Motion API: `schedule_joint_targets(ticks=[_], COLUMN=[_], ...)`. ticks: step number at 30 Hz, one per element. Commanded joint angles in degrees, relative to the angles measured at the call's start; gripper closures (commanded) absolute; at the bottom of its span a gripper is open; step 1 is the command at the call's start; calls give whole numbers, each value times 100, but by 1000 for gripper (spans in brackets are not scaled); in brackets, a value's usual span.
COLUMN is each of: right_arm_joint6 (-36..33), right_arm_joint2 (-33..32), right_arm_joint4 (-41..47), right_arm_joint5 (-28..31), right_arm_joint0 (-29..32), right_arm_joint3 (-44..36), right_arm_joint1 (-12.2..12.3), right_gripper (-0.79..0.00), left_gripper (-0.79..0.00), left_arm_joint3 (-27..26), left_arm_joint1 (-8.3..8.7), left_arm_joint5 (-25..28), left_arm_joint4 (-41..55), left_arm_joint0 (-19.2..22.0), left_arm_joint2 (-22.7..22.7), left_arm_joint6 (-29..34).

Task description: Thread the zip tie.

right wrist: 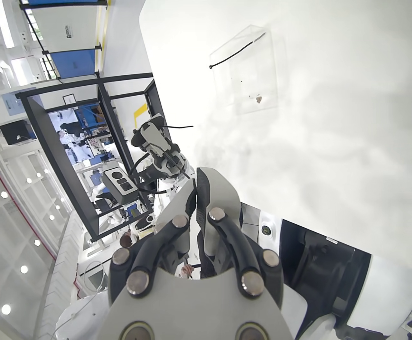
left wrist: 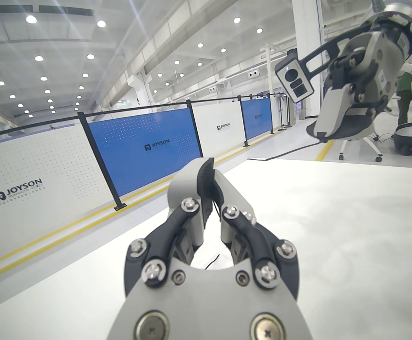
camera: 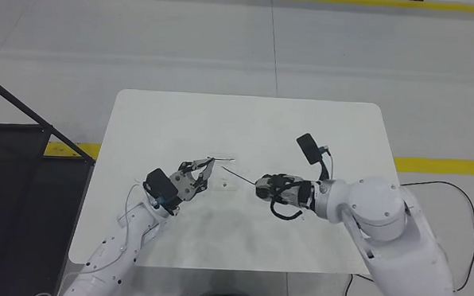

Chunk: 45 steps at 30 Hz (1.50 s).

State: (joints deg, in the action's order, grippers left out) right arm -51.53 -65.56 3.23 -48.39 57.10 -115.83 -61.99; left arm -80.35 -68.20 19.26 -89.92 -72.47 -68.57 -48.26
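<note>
My left gripper [left wrist: 209, 170] is shut on a thin black zip tie [left wrist: 210, 206] that runs between its pads. It sits left of the table's middle [camera: 207, 167]. A free end of that tie [right wrist: 180, 127] sticks out past the fingers. My right gripper [right wrist: 196, 180] is shut on a black zip tie strand [camera: 240, 175] that points at the left gripper [right wrist: 151, 128]. The two grippers face each other a short gap apart, the right one [camera: 259, 183] raised above the table. I cannot tell whether both hold one tie.
Another black zip tie [right wrist: 236, 54] lies on a clear plate [right wrist: 267, 74] on the white table [camera: 317, 128], just beyond the grippers [camera: 221, 158]. A black frame [camera: 15, 114] stands off the table's left side.
</note>
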Motion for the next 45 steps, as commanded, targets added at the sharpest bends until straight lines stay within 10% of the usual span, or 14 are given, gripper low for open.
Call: schedule_joint_targets(ticks=[1,45], right_arm_joint6=[-21,323], right_arm_joint2=[2,491], right_arm_joint4=[74,726], right_arm_joint5=[93,-160], right_arm_joint0=[-10,-564], right_arm_joint3=[41,409], right_arm_joint1=[3,41], right_gripper=[0,0], left_gripper=[0,0], left_arm_joint3=[13,72], left_arm_joint1=[-3,-6], left_arm_joint5=[-1,45], left_arm_joint4=[5,-118], left_arm_joint0=[12,55], left_arm_joint2=[5,63], left_arm_joint6=[5,-104])
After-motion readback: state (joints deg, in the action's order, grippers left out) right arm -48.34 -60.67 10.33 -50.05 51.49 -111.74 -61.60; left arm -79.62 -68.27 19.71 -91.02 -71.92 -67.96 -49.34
